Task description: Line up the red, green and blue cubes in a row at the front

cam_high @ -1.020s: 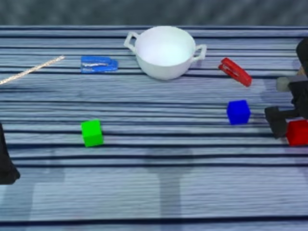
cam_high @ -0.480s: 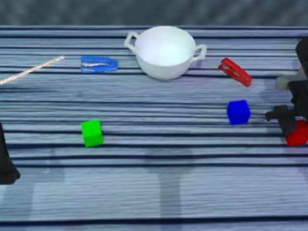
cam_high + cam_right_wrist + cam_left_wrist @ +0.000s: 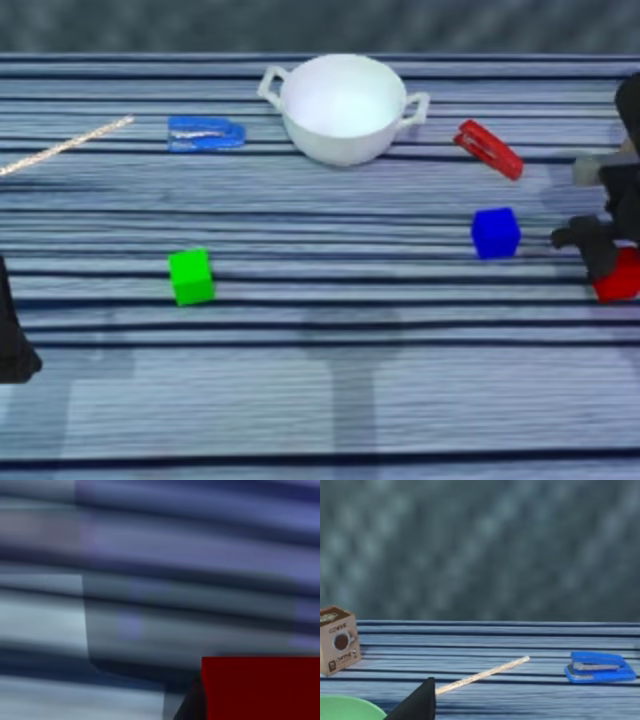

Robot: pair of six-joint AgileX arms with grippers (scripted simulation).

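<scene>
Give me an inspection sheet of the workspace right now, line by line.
Surface: striped blue-grey table.
Job's things: red cube at right edge, under the right gripper; blue cube beside it; green cube left of centre.
Clutter: white bowl, blue stapler, red stapler, stick, coffee box.
Grippers: right on red cube; left gripper parked at left edge.
Cables: nothing seen.
Surroundings: grey backdrop.

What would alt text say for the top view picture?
At the table's right edge, the right gripper is at the red cube, with the blue cube nearby and the green cube far left. A white bowl sits behind.
</scene>
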